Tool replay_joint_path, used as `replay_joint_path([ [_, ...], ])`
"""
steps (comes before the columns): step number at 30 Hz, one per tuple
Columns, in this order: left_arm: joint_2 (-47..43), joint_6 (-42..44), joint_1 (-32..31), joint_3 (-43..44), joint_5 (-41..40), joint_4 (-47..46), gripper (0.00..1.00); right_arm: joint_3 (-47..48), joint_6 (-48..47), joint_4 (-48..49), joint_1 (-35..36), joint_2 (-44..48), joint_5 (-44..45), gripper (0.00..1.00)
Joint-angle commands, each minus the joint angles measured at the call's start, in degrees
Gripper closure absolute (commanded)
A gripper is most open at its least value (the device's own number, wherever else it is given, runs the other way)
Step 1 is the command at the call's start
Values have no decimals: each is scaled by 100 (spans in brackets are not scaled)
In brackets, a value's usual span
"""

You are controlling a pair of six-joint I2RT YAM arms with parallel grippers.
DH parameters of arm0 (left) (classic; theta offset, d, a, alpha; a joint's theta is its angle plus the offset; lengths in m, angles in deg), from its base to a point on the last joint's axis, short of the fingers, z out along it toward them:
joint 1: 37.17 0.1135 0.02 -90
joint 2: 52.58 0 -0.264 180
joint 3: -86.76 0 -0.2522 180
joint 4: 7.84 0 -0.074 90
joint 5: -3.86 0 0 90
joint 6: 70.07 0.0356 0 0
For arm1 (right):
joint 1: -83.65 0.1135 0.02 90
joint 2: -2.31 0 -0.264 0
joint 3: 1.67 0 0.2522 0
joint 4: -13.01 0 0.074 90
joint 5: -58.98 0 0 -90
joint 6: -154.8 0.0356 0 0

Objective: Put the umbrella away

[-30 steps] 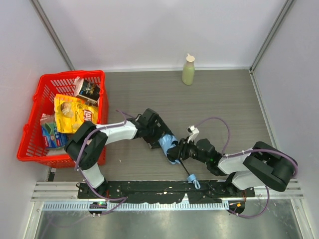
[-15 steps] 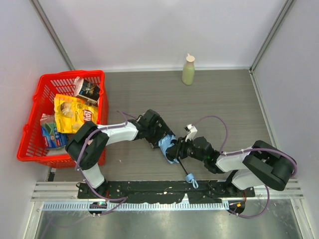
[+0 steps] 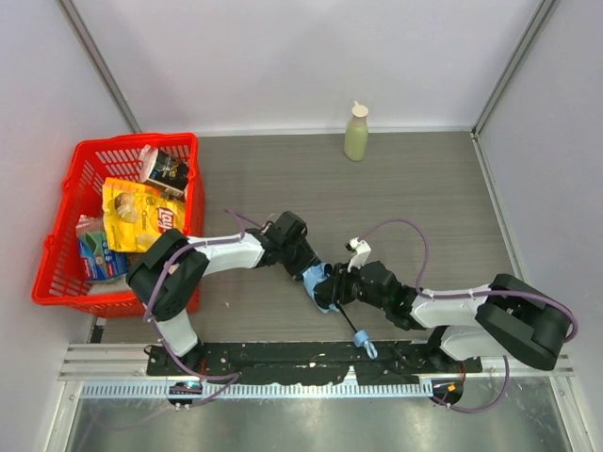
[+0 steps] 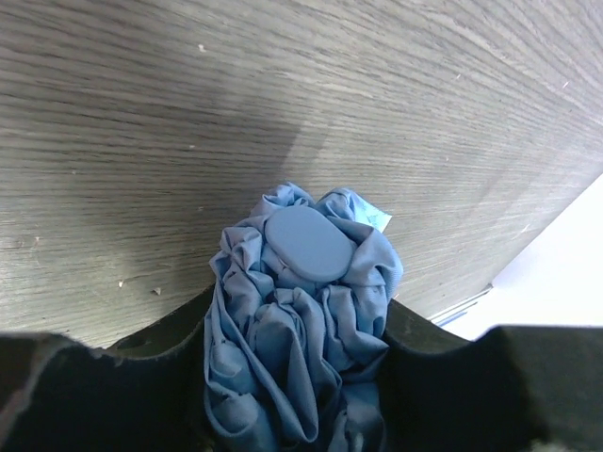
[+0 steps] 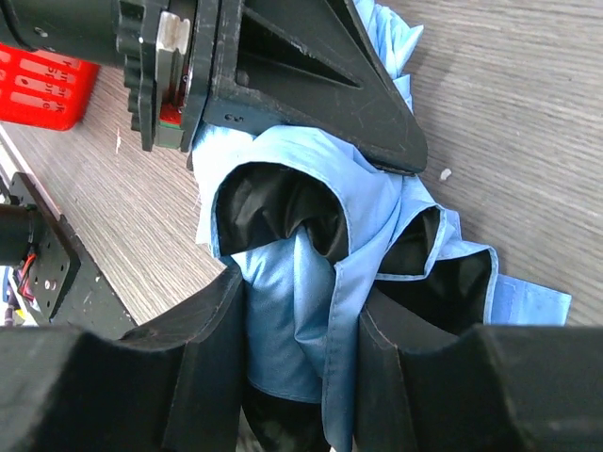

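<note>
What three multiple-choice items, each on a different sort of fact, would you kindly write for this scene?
1. What colour is the basket? A red; B green; C black.
2. Where is the pale green bottle? A in the basket; B at the table's far edge; C at its near edge.
3. What is the right gripper doing? A hanging open; B gripping the umbrella's fabric; C holding the bottle.
Answers: A, its walls are red; B, it stands upright by the back wall; B, blue fabric sits pinched between its fingers.

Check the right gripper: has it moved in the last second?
Yes. The right gripper, clamped on the umbrella, has slid slightly left, toward the red basket.
</note>
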Motion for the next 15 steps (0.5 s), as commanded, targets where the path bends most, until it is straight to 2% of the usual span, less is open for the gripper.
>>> replay_joint_path([
  [1,-115,566,13,-55,-771,335,100,389,83,-607,86,519,512,68],
  [3,-238,751,4,-2,-911,325,100,652,346,-1502,104,764,723,54],
  [6,-405,857,13,-159,-938,-16,100,1066,646,-3065,95,1151,785,43],
  [8,-432,875,13,-178,-886,-193,100,1172,822,-3646,77,1617,724,34],
  [9,-432,884,22,-152,-790,-211,100,1259,1014,-4164,69,2019,776,27],
  [10,-449,875,31,-125,-702,-281,100,1295,1068,-4343,60,2223,794,26],
  [13,-563,866,40,-116,-421,-631,100,1392,1672,-5456,-54,3345,1354,16],
  [15,-660,857,83,-55,-184,-852,100,1427,2165,-6020,-666,3848,1409,11],
])
